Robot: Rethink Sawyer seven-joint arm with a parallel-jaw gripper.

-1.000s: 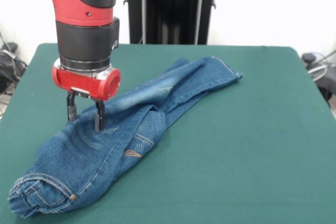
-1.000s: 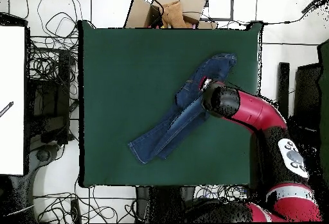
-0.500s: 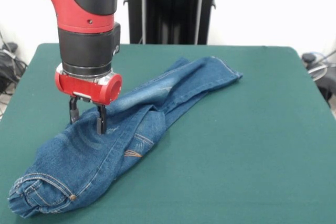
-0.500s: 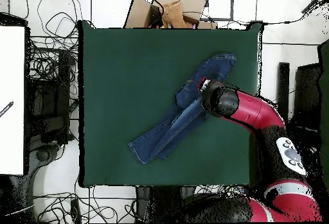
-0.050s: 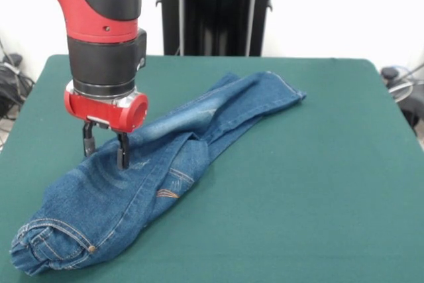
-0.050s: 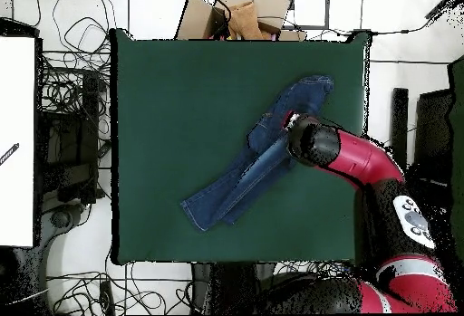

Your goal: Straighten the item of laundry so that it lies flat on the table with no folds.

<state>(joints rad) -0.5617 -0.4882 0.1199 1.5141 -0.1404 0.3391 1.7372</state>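
Note:
The item of laundry [image 5: 192, 134] is a small pair of blue jeans lying slantwise on the green table [image 5: 318, 183]. Its legs are folded over each other and its waistband is bunched at the front left corner. My gripper [image 5: 105, 152] hangs open over the seat of the jeans, left of the fold. Both fingertips [image 5: 122, 158] are at the denim, with no cloth pinched between them. In the overhead view the jeans [image 6: 245, 172] run from the table's lower left toward its upper right, and the arm's wrist [image 6: 310, 142] hides the gripper.
Cables and equipment [image 6: 72, 113] lie off the table's side in the overhead view, and a cardboard box [image 6: 237, 12] sits beyond its top edge. A white panel [image 6: 16, 140] stands at the far left. Bare green cloth [image 6: 172, 95] spreads round the jeans.
The gripper dipped a little toward the jeans, then shifted slightly left. It stays open. The jeans have not visibly moved.

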